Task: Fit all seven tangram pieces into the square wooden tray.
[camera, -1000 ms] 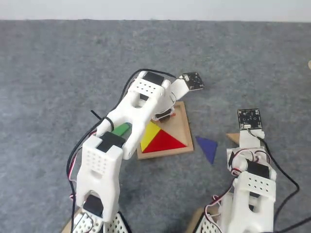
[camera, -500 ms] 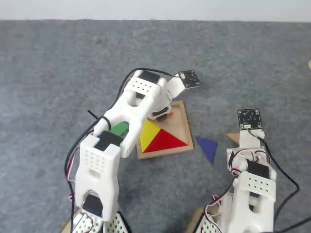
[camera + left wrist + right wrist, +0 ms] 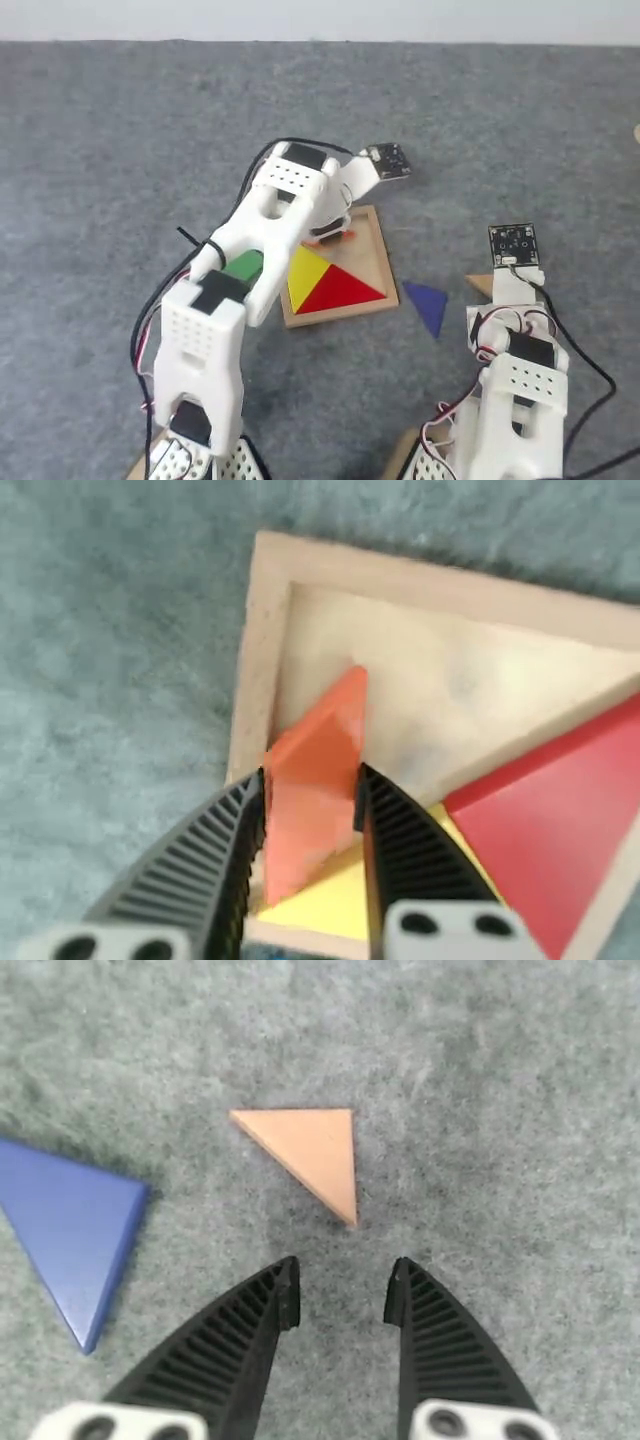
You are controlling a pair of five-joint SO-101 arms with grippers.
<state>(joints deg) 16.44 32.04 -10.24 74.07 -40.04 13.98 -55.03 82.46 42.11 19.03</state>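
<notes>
The square wooden tray lies mid-table with a yellow triangle and a red triangle inside. My left gripper is opening around an orange piece, which lies broad face up in the bare corner of the tray, beside the yellow triangle and red triangle. A green piece peeks out under the left arm. A blue triangle and a tan triangle lie on the carpet right of the tray. My right gripper is open just short of the tan triangle, with the blue triangle beside it.
Grey carpet covers the whole table. The left arm reaches across the tray's left side and hides part of it. The right arm's base stands at the front right.
The left arm has shifted slightly to the left over the tray, its fingers opening to let go of the orange piece. The right arm has not moved.
</notes>
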